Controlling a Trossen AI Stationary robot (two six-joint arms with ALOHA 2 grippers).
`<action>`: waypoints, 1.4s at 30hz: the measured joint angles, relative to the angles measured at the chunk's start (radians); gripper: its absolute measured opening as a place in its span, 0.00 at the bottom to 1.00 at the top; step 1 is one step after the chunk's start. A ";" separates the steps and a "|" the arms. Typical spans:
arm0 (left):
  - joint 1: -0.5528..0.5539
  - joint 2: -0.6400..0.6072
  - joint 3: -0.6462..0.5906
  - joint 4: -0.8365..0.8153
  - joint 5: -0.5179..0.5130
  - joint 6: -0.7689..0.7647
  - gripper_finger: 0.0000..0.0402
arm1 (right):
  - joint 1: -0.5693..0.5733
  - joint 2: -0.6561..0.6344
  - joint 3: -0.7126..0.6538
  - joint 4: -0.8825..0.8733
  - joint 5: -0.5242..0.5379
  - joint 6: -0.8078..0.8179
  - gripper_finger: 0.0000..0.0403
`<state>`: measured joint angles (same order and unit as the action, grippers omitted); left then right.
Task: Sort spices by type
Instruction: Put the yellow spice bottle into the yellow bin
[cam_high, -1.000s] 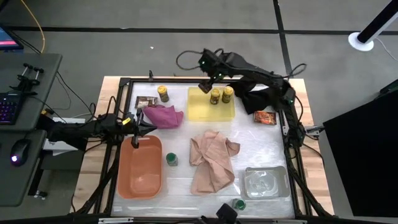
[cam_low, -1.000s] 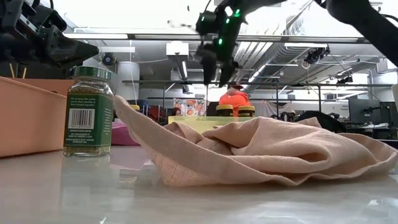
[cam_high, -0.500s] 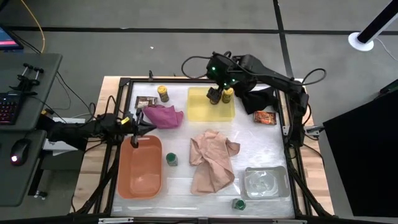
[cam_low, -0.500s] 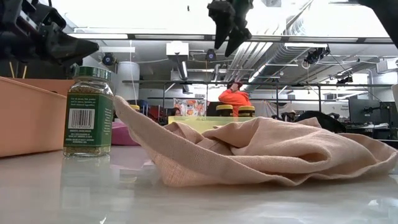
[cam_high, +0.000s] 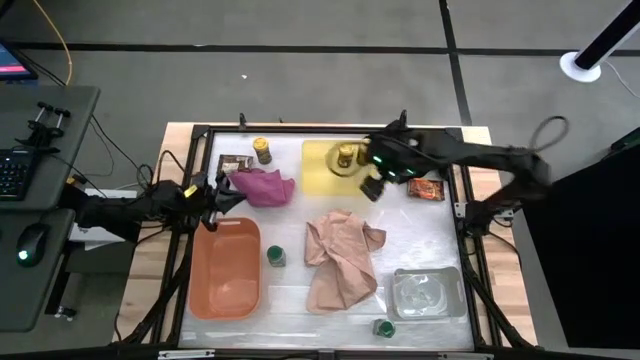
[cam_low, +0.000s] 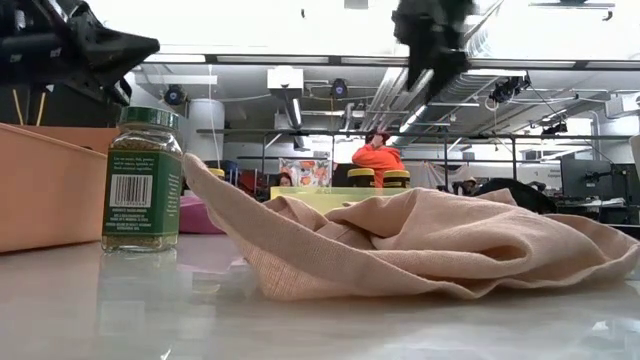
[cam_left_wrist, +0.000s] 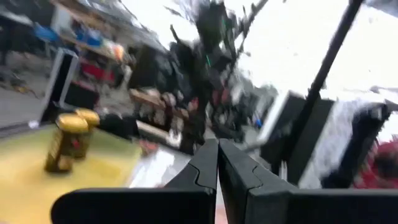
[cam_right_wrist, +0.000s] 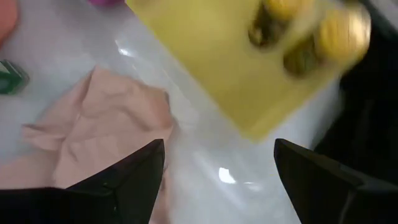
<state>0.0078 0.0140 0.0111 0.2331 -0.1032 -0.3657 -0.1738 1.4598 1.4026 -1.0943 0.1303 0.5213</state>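
Now right gripper (cam_high: 371, 188) off yellow tray (cam_high: 322, 180), jaws open, empty; left gripper (cam_high: 226, 196) jaws closed.

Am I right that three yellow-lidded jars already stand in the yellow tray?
Not quite: only two yellow-lidded jars stand in the yellow tray, as the right wrist view shows. The third yellow-lidded jar stands on the table outside it, beside the pink cloth, in the high view.

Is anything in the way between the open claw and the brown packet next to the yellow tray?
Nothing visible blocks it. The right gripper, fingers open and empty, hovers at the yellow tray's near right corner. The brown packet lies just to its right, with only bare table between them.
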 joint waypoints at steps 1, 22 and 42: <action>0.001 0.003 0.002 0.022 -0.038 -0.021 0.00 | 0.015 -0.053 -0.071 0.026 0.000 0.066 0.73; 0.622 1.037 1.090 -0.968 0.006 0.258 0.61 | 0.122 -0.355 -0.409 0.315 0.015 0.260 0.73; 0.806 1.590 1.361 -1.308 0.065 0.317 0.76 | 0.124 -0.355 -0.408 0.314 0.011 0.225 0.73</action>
<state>0.8134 1.6039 1.3720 -1.0751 -0.0378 -0.0490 -0.0498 1.1049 0.9943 -0.7807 0.1413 0.7462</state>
